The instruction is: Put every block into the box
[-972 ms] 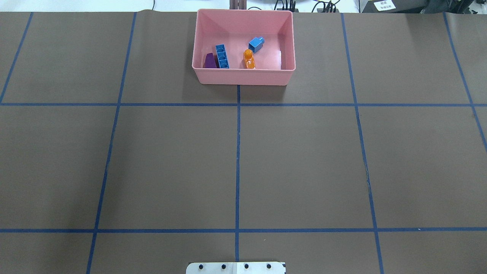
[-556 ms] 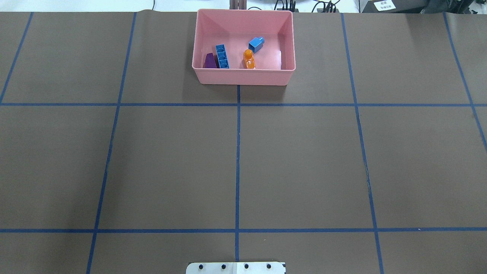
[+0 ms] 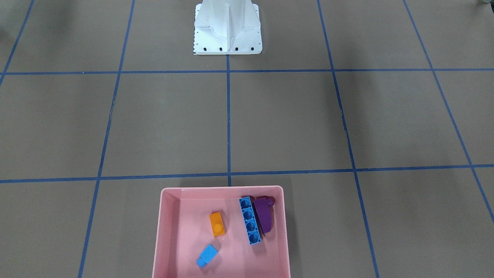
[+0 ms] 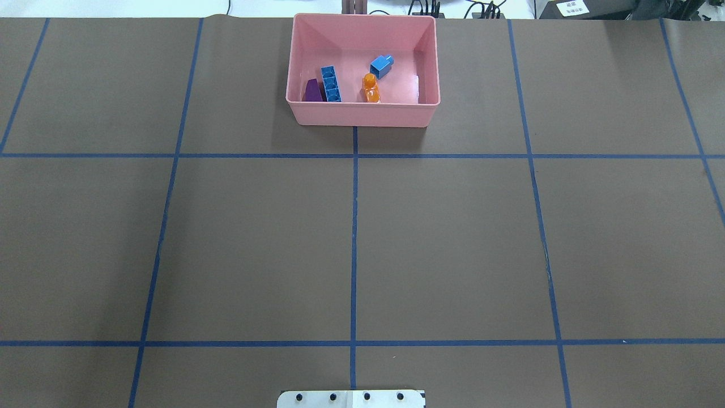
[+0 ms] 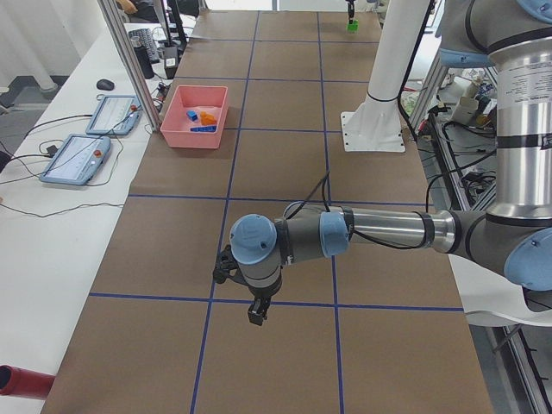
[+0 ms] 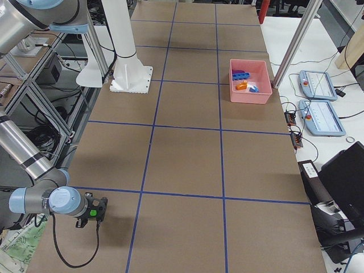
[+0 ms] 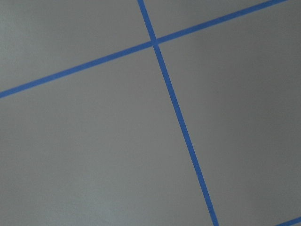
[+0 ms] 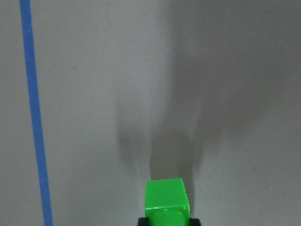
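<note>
The pink box [image 4: 362, 116] stands at the table's far middle and also shows in the front view [image 3: 222, 190]. In it lie an orange block [image 4: 370, 89], a small light-blue block [image 4: 382, 66], a long light-blue block [image 4: 331, 84] and a purple sloped block [image 4: 312, 90]. My right gripper [image 6: 95, 211] is at the table's right end, far from the box. It is shut on the green block [image 8: 165, 200] and holds it above the table. My left gripper [image 5: 256, 312] hangs over the table's left end; it is open. Neither gripper shows in the overhead view.
The white robot base [image 3: 227, 31] stands at the near middle edge. Blue tape lines [image 4: 354, 238] divide the brown table. Two teach pendants [image 5: 86, 155] lie on a side table beyond the box.
</note>
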Robot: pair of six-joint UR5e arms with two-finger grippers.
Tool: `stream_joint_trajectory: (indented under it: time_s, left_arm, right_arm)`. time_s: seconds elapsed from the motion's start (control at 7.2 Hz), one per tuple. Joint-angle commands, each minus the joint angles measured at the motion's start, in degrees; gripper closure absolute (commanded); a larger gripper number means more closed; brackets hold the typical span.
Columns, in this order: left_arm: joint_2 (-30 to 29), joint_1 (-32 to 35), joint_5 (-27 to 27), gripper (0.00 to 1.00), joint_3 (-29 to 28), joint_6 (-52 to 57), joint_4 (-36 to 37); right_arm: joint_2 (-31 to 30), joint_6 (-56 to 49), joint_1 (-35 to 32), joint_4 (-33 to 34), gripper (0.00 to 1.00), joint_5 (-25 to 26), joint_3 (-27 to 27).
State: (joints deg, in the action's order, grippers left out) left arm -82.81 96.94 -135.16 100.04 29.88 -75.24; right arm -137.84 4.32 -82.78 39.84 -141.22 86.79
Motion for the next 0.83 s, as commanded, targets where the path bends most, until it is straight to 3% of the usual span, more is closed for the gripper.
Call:
stream_joint_trajectory:
  time_s: [0.0,0.28,0.42,0.69]
  left_arm:
    - [2.38,0.0,-0.1,0.0,0.07,-5.15,-3.56]
    - [3.62,0.0,0.16,0.0,-0.11,-15.85,-14.62]
    - [4.23,-0.09,-0.01,0.0,0.07,-16.34,-17.02]
    - [4.15,-0.27,-0.28,0.0,0.15,-16.52,-17.3]
  right_arm:
    - [0.46,2.08,-0.36,1.02,1.0,0.24,4.6]
    - [0.46,5.42,1.56,1.99,1.0,0.15,9.16]
    - [1.68,6.57,1.83,8.44,1.0,0.24,14.58]
    - [12.79,6.58,1.22,22.32,1.0,0.33,18.76]
